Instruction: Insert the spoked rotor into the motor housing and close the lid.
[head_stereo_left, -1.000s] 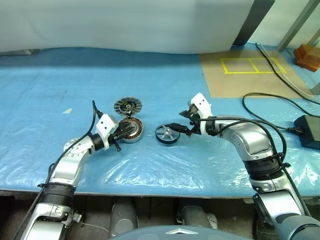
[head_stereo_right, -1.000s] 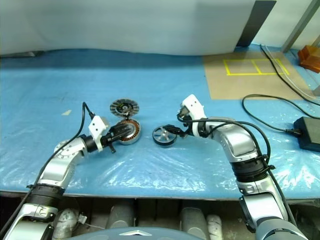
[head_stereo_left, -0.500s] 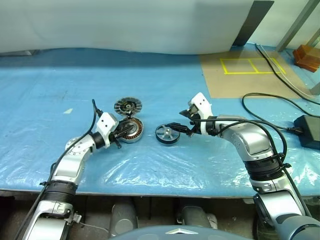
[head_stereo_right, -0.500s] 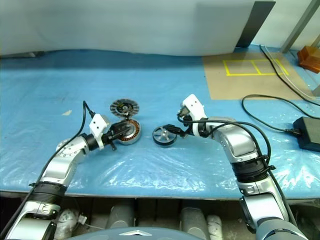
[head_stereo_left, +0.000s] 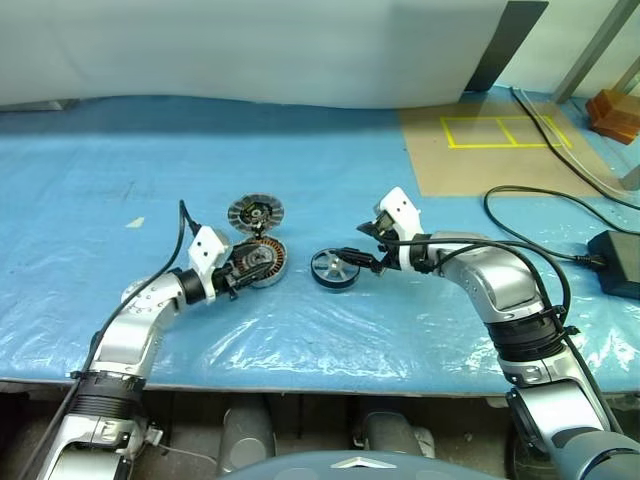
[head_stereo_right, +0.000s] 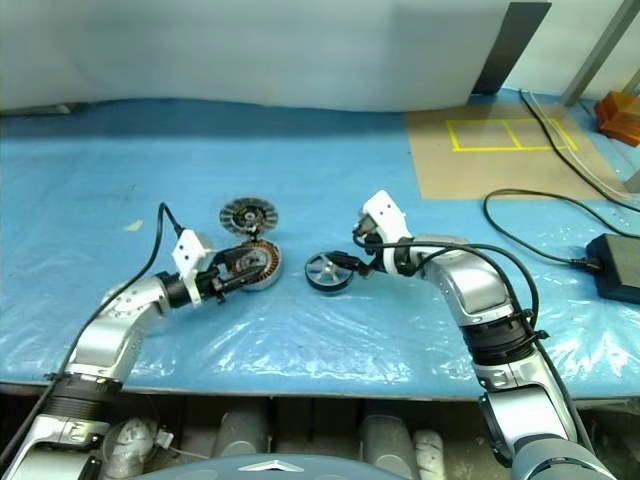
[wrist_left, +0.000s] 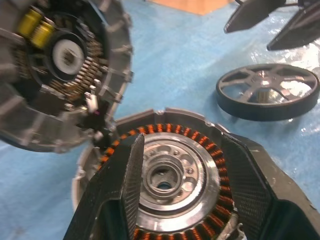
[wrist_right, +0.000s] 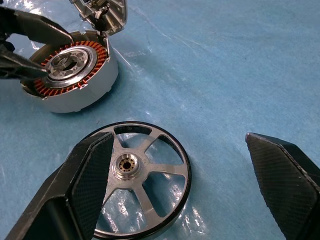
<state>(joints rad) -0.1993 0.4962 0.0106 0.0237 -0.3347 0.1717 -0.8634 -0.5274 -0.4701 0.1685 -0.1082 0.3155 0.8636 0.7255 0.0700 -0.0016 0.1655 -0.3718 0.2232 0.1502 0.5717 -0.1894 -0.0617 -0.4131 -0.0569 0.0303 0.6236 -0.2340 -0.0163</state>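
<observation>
Nearest, the left gripper (wrist_left: 182, 195) straddles the motor housing (head_stereo_left: 262, 262), its 2 fingers parted and gripping nothing. Right of the housing lies the spoked rotor (head_stereo_left: 335, 268), the wide-open right gripper (wrist_right: 185, 195) empty over it. Behind the housing stands the lid (head_stereo_left: 256, 212), hinged open.

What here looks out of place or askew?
The lid stands tilted open, hinged at the housing's far edge, not lying flat. The rotor lies on the sheet beside the housing, not in it.
</observation>
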